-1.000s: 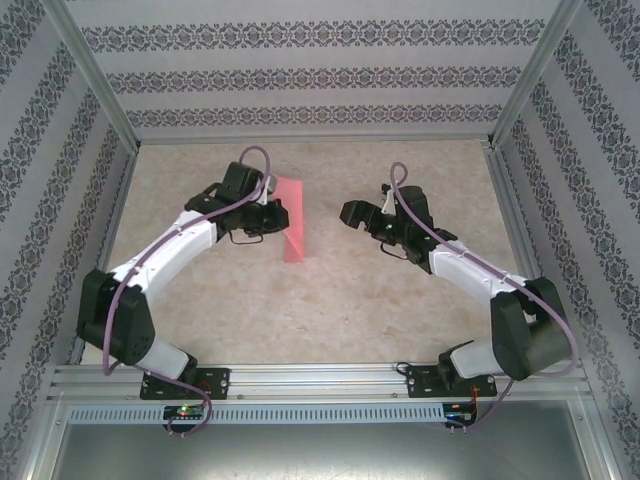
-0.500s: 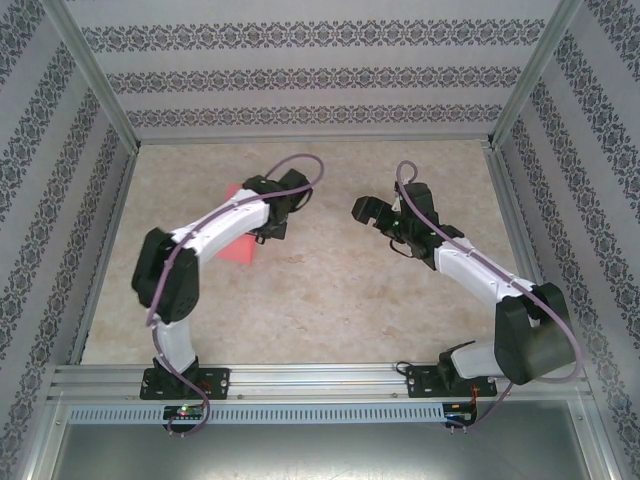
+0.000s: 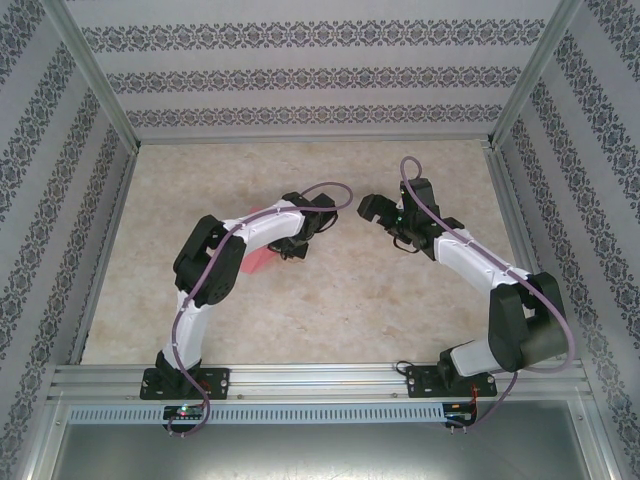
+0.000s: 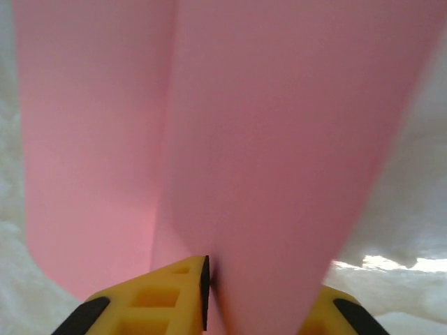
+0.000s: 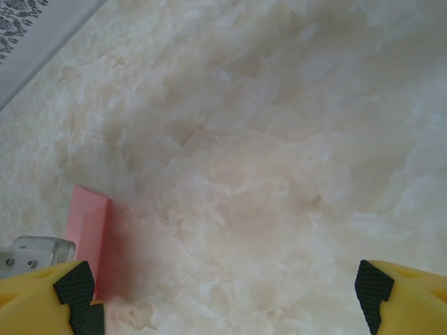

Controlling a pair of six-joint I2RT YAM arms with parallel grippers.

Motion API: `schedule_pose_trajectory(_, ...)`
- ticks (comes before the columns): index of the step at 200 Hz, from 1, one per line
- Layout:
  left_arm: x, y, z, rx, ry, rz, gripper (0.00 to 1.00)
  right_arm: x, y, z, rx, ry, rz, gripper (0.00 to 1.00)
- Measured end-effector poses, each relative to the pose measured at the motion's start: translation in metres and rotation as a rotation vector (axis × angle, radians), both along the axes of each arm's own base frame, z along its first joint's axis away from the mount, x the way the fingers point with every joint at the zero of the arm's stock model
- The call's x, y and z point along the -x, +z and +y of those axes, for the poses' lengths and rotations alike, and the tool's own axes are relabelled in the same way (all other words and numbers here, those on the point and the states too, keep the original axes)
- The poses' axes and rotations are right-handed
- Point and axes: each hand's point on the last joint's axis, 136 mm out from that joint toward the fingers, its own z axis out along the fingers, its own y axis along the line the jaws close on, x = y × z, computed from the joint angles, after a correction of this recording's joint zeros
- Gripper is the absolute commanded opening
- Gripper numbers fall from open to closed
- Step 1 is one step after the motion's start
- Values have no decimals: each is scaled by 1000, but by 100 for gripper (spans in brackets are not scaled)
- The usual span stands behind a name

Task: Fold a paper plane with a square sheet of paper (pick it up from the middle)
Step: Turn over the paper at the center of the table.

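the left gripper stood narrow with the doubled-over sheet of paper running out between its jaws and away ahead of it, one pad against the crease, though whether it truly pinched the sheet could not be told. the right gripper hung wide and empty above the table, the sheet low to its left and apart from it. this looked like an early fold in hand; next, the right gripper would probably need to come across and catch the free edge without crushing the crease.
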Motion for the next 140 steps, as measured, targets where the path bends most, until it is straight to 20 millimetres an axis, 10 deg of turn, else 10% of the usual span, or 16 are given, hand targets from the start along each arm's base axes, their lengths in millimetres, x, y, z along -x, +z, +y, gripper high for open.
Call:
schedule_pose_trajectory(79, 5, -20, -50, 333, -7, 83, 52, 6, -17, 4, -18, -27, 92, 97)
schedule_pose_trajectory(140, 6, -10, -62, 672, 44, 161, 67, 16, -37, 48, -49, 47, 163, 87)
